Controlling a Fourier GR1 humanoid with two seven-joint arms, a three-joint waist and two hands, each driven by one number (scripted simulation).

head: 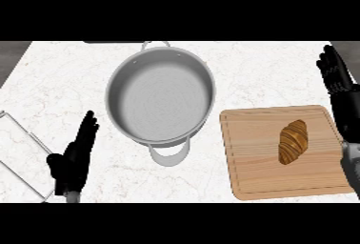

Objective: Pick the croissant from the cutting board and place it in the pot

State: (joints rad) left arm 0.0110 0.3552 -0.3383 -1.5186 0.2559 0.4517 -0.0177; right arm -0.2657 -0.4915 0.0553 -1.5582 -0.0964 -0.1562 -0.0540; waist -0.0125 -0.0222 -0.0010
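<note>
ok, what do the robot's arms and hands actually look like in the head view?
Both hands are black, with slim, segmented fingers and a thumb: left hand, right hand. Only the right forearm shows clearly. It is a smooth grey shell at the view's right edge, with a darker wrist section between it and the hand. No cables, markings or sleeves are visible.

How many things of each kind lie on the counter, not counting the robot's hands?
Pot: 1
Cutting board: 1
Croissant: 1
Tray, partly out of view at the left edge: 1
Dark object, partly out of view at the top edge: 1
Total: 5
</note>
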